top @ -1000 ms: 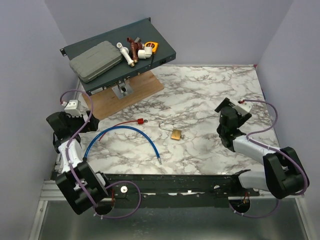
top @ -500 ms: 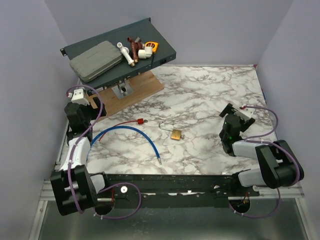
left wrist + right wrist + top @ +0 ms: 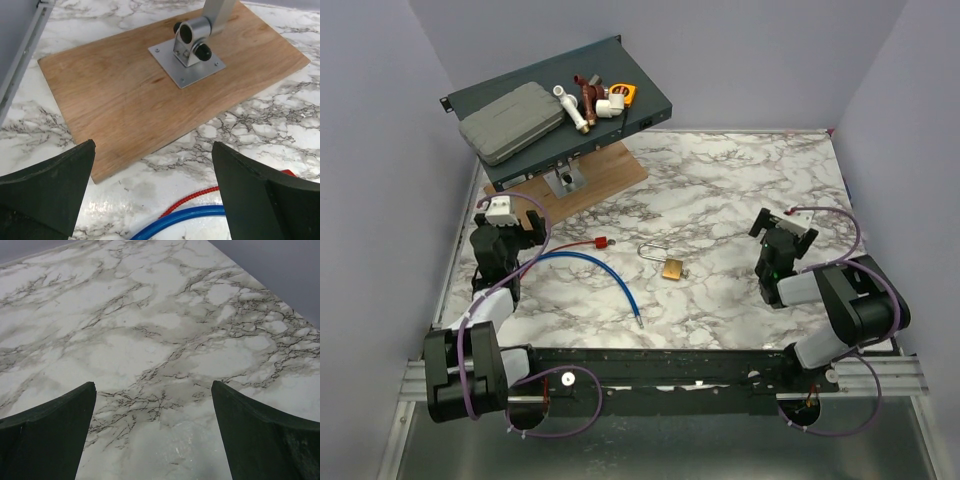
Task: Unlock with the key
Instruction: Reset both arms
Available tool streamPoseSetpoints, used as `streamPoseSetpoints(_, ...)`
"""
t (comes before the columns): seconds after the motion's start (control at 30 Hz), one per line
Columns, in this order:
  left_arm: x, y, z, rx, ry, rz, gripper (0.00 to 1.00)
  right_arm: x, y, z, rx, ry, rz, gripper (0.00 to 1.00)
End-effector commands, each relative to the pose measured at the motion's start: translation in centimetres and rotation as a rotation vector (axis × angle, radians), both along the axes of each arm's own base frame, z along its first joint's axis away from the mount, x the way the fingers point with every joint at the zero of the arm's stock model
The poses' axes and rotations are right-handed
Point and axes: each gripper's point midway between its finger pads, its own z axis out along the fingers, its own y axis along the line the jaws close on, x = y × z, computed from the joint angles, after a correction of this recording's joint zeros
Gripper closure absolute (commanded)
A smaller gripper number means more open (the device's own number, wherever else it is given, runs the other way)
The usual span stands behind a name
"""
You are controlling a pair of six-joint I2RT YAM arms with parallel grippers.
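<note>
Presently: left gripper (image 3: 152,150), jaws wide, empty, above near edge of wooden board (image 3: 125,95). Right gripper (image 3: 152,387), jaws wide, empty, above marble table (image 3: 150,340). Brass padlock (image 3: 671,268) mid-table; key (image 3: 684,272), tiny grey sliver, barely discernible, just beside padlock's right.

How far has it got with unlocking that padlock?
It looks done already, the shackle swung open. The brass padlock lies on the marble table. The left claw and right claw, both away from it, are open and empty. Left: nothing more to do with the key.
</note>
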Motion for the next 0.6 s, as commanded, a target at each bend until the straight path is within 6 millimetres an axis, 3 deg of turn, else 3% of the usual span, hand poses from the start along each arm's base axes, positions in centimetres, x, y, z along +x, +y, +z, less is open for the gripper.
streamPoseSetpoints(0.0,0.6,-0.9,2.4,0.049,-0.114,-0.053,0.01,1.5,0.9,0.6,-0.015,-0.034,0.056,0.0)
streamPoseSetpoints(0.1,0.2,-1.5,3.2,0.043,-0.178,-0.073,0.02,1.9,1.2,0.3,-0.04,-0.016,0.085,0.0)
streamPoseSetpoints(0.17,-0.7,-3.0,4.0,0.06,-0.275,-0.145,0.02,2.1,1.5,0.2,-0.041,-0.009,0.097,0.0)
streamPoseSetpoints(0.23,-1.0,-4.1,3.3,0.103,-0.306,-0.189,0.02,2.2,1.6,0.2,-0.039,-0.005,0.102,0.0)
streamPoseSetpoints(0.43,-0.3,-4.0,2.6,0.122,-0.302,-0.136,0.02,2.3,1.6,0.1,-0.04,-0.001,0.103,0.0)
streamPoseSetpoints(0.57,0.6,-4.0,2.0,0.123,-0.241,-0.119,0.02,2.4,2.8,0.0,-0.047,0.003,0.187,0.0)
